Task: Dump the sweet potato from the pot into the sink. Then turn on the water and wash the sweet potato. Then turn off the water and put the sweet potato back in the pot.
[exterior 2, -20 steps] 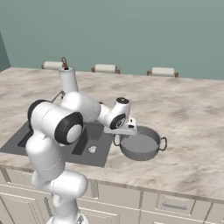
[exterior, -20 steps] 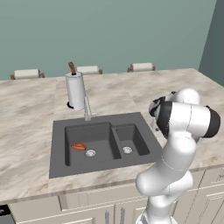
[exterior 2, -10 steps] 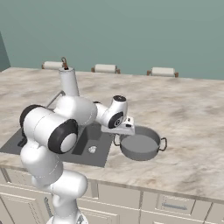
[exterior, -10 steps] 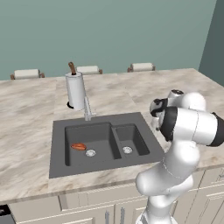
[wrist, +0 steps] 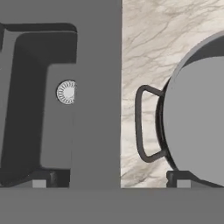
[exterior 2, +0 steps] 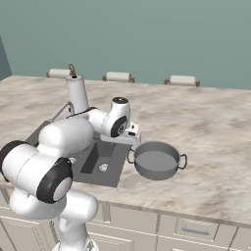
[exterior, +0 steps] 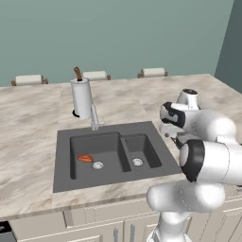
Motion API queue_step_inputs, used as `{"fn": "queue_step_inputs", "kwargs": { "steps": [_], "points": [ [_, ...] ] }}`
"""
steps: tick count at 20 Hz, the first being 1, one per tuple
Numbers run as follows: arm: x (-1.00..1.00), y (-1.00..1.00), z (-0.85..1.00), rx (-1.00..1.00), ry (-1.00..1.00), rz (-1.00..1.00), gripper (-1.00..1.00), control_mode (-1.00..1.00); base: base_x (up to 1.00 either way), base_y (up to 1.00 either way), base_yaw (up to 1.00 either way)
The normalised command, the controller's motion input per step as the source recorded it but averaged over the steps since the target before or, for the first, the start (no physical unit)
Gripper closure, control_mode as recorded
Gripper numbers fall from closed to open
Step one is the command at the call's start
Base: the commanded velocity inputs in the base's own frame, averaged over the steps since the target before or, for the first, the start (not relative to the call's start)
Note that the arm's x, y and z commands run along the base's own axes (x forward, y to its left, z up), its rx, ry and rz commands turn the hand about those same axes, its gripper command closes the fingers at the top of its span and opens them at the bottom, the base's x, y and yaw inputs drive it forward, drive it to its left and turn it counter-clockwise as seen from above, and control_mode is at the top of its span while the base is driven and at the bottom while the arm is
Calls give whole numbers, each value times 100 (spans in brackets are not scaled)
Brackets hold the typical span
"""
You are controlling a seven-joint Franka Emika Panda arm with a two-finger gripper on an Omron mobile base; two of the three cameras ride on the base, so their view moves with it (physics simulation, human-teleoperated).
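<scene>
Over the sink [exterior: 64,156] in the left base view: sweet potato [exterior: 85,158] lying on the floor of the larger left basin, just beside its round drain [exterior: 98,165]. Slim faucet [exterior: 94,118] at the back rim, no stream visible; paper-towel roll [exterior: 81,98] standing close behind it. White arm folded at the right of the marble surface [exterior: 28,123], well apart from the vegetable. Dumping step judged complete.

Across the surface in the right base view: grey pot [exterior 2: 157,160] upright and empty on the marble, just right of the sink's edge, both loop handles showing. Gripper [exterior 2: 131,141] hovering low by the pot's near handle, above the strip between basin and pot, nothing between its tips.

Down the hand view: pot's left loop handle [wrist: 144,127] right of centre, clear of both tips, marble showing through the loop. Smaller basin and its silver drain [wrist: 66,92] to the left. Gripper [wrist: 111,183] spread wide, one tip over the basin's edge, the other at the pot's rim, holding nothing.

Step in hand, by this reading: pot set down and let go, water next. Next move likely calls for lifting clear of the pot, swinging across both basins to the faucet and working its control, then bringing the flow onto the sweet potato in the left basin.
</scene>
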Motion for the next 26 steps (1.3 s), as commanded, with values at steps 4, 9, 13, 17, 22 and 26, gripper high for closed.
{"fn": "queue_step_inputs", "kwargs": {
  "steps": [4,9,13,17,22,26],
  "points": [
    [-30,48,62,0,0,0,-100,-100,0,0,0],
    [-4,59,33,6,3,0,-100,-100,0,0,0],
    [0,65,10,13,7,5,-100,-100,0,0,0],
    [3,64,0,15,8,6,-100,-100,0,0,0],
    [16,56,0,10,2,6,-100,-100,0,0,0],
    [29,51,0,0,-1,3,-100,-100,0,0,0]
  ]
}}
